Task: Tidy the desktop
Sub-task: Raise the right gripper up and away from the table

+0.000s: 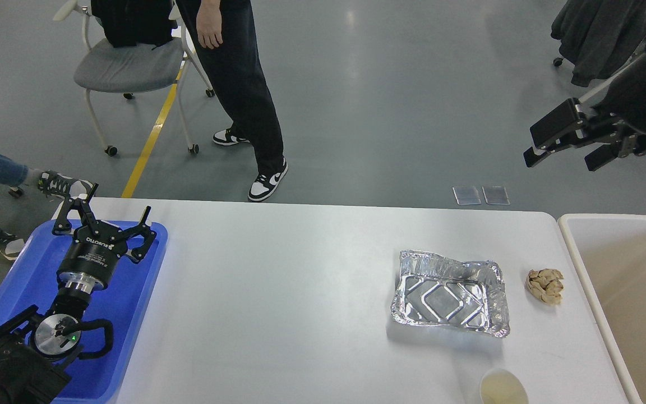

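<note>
The white desktop [289, 303] fills the lower half of the head view. On its right part lie a crumpled foil tray [450, 293], a crumpled tan paper ball [545, 285] just right of it, and a paper cup [503, 388] at the front edge. My left gripper [107, 216] is open and empty above the blue tray [132, 314] at the left. My right gripper [561, 157] is open and empty, held high beyond the table's far right corner.
A cream-white bin [572, 247] stands against the table's right end. A person [239, 84] stands beyond the far edge beside a grey chair [127, 67]. Another chair with dark jackets [598, 33] is at the top right.
</note>
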`<act>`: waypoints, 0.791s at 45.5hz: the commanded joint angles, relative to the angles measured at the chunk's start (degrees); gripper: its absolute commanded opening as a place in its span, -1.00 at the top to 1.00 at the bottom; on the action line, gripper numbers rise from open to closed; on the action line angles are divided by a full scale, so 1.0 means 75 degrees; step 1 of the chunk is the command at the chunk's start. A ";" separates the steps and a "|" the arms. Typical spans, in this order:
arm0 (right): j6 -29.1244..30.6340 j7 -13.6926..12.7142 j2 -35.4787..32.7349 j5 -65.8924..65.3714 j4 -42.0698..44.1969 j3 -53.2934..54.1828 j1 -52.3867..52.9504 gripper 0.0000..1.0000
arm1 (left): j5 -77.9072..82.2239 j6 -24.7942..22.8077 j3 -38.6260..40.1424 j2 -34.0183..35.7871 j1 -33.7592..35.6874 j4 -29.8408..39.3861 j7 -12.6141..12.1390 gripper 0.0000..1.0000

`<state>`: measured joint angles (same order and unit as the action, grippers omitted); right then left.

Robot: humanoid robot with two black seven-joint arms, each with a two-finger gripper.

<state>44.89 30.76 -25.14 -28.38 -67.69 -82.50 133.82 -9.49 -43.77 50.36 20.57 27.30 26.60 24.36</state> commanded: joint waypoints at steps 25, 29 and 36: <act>0.0015 -0.0082 -0.0784 -0.0400 -0.0069 0.0020 -0.0768 -1.00 | 0.0000 0.0000 0.0000 0.0012 -0.0007 0.0004 -0.0001 -0.98; 0.0015 -0.0094 -0.0831 -0.0002 -0.0034 -0.0132 -0.0803 -1.00 | 0.0000 0.0000 0.0000 0.0000 -0.0007 0.0004 -0.0001 -0.98; 0.0015 -0.0082 -0.0831 0.0561 -0.0034 -0.0483 -0.1330 -1.00 | 0.0000 0.0000 0.0000 0.0000 -0.0007 0.0004 -0.0001 -0.98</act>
<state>45.00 30.18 -30.29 -28.97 -68.12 -83.61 128.13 -9.49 -43.77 50.36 20.62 27.25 26.59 24.33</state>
